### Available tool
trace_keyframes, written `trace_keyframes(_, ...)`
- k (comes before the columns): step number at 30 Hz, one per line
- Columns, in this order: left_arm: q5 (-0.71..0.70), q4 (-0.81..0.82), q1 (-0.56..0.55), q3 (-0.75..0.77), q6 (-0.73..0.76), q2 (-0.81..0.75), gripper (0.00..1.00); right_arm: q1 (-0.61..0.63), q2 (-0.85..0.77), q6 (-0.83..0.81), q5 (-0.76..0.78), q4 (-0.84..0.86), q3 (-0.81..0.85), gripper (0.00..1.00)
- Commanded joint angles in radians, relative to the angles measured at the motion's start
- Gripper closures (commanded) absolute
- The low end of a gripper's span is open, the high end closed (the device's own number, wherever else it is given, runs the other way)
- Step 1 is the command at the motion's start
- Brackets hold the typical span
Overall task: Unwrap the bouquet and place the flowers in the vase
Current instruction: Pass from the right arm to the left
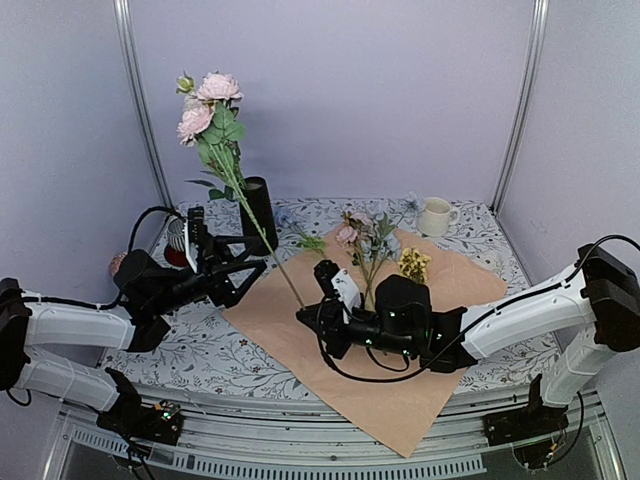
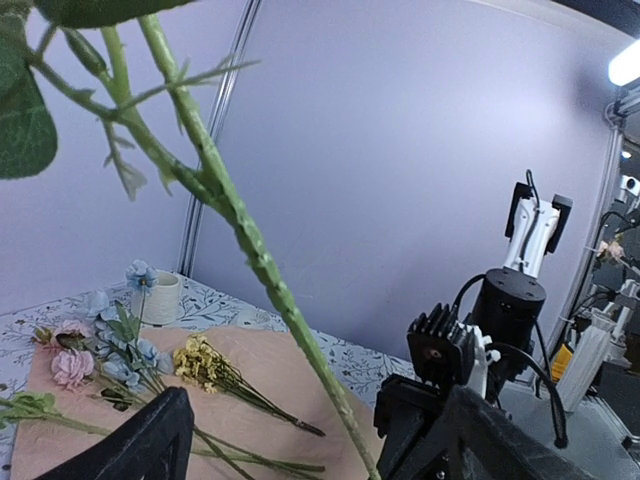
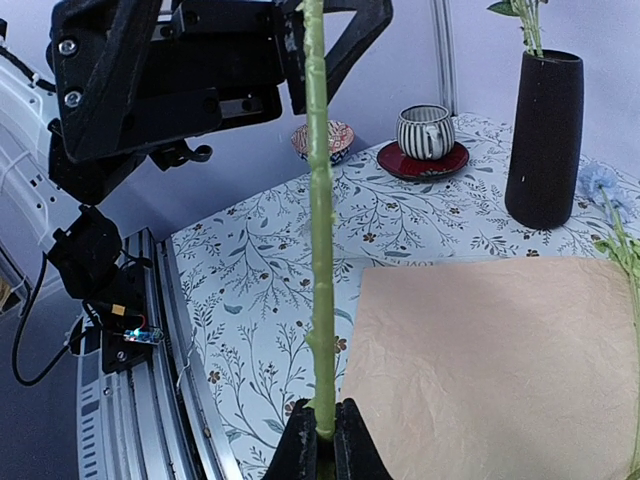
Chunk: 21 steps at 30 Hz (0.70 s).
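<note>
The space is enclosed by plain pale-lilac wall panels [image 1: 380, 90], joined at the upper left and upper right of the overhead view by slim silver metal corner posts [image 1: 141, 100]. The lower half is filled by a table [image 1: 200, 350] covered in white cloth printed with leafy sprigs, edged at the bottom by a ribbed grey metal rail [image 1: 300, 465]. A bright white lamp [image 2: 628, 62] is caught at the upper right edge of the left wrist view.

We are seeing one pink flower [image 1: 222, 150] leaning up and to the left, crossing in front of the tall black vase [image 1: 258, 215], which is standing left of centre. One other flower is standing in the vase, and the rest are lying on the opened tan paper [image 1: 285, 335], mid-table.
</note>
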Motion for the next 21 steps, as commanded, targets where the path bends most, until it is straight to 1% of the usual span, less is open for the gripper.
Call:
trace_keyframes(1,0.024,0.037,0.026,-0.013,-0.017,-0.016,0.12,0.018,0.026,-0.035,-0.035,0.056,0.021,0.98)
trace_keyframes(5,0.029,0.059,0.039,-0.028,-0.022,-0.031,0.16,0.021,0.043,-0.045,-0.048,0.054,0.030,0.97)
trace_keyframes(8,0.031,0.078,0.050,-0.039,-0.036,-0.034,0.26,0.026,0.049,-0.051,-0.053,0.053,0.033,0.97)
trace_keyframes(12,0.054,0.116,0.069,-0.044,-0.072,-0.027,0.47,0.030,0.057,-0.058,-0.051,0.047,0.036,0.97)
trace_keyframes(15,0.075,0.134,0.075,-0.041,-0.088,-0.023,0.58,0.031,0.065,-0.059,-0.045,0.047,0.035,0.97)
trace_keyframes(21,0.077,0.135,0.083,-0.040,-0.098,-0.021,0.97,0.031,0.081,-0.056,-0.037,0.045,0.037,0.97)
